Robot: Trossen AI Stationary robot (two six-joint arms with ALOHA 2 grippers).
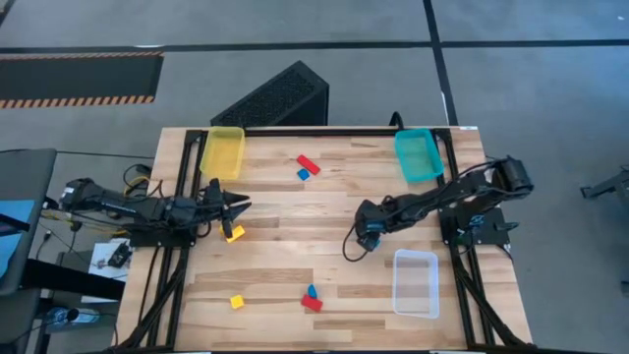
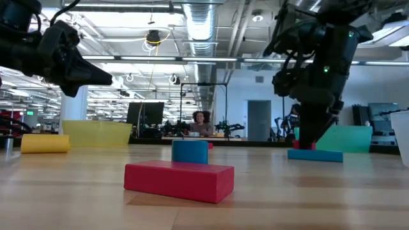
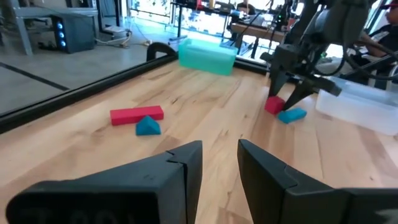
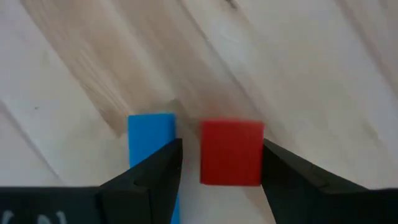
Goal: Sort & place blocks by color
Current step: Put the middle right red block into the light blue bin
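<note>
My right gripper [image 1: 371, 237] points down, open, at the table's middle right. In the right wrist view its fingers stand on either side of a red cube [image 4: 231, 152], and a blue bar [image 4: 151, 133] lies flat just outside one finger. My left gripper [image 1: 239, 206] hovers open at the table's left, level, above a yellow block [image 1: 234, 233]. A red bar [image 1: 309, 163] and a blue block [image 1: 303, 175] lie near the far edge. A second red bar [image 1: 312, 304], a blue piece [image 1: 312, 291] and a yellow cube [image 1: 236, 302] lie near the near edge. My right gripper comes from above, pointing down, with the red cube's side faces [image 4: 205, 152] between its fingers. A gap shows between one finger [image 4: 163, 165] and the cube. Whether the other finger [image 4: 278, 165] touches it, I cannot tell. The cube sits flat on the table.
A yellow bin [image 1: 223, 150] stands at the far left corner, a teal bin [image 1: 418, 154] at the far right, and a clear bin [image 1: 415, 283] at the near right. Bare wood lies between the two arms. A person sits in the room beyond the table.
</note>
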